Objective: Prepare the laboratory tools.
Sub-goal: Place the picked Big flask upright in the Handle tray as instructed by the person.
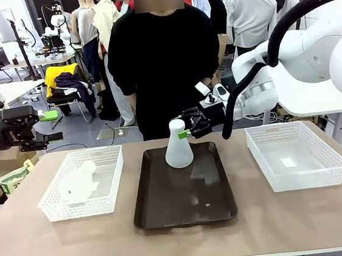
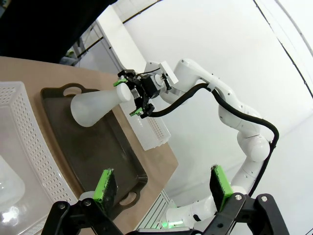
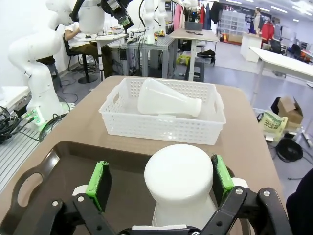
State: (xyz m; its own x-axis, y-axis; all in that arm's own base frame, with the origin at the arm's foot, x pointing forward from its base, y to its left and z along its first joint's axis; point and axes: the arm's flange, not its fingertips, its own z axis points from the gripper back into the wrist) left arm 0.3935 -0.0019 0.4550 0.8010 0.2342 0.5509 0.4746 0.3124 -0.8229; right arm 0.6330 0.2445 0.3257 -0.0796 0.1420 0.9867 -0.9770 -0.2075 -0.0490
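Centre frame, a flask (image 1: 178, 147) is seen upright on the tray (image 1: 185, 200), its neck flanked by the open right gripper (image 1: 188, 124) and liable to be toppled if clipped on withdrawal; the other flask (image 1: 79, 183) is seen in the lower-left basket (image 1: 75, 210), left gripper (image 1: 50, 126) open.

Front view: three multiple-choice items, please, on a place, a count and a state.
1. The upright conical flask stands on: A the dark brown tray; B a basket; C the bare table.
2. How many white lattice baskets are there? A one; B two; C three.
3. The second conical flask is: A upright; B lying on its side; C upside down.
Key: A, its base rests on the tray; B, one flanks the tray on each side; B, it lies tipped over in its basket.
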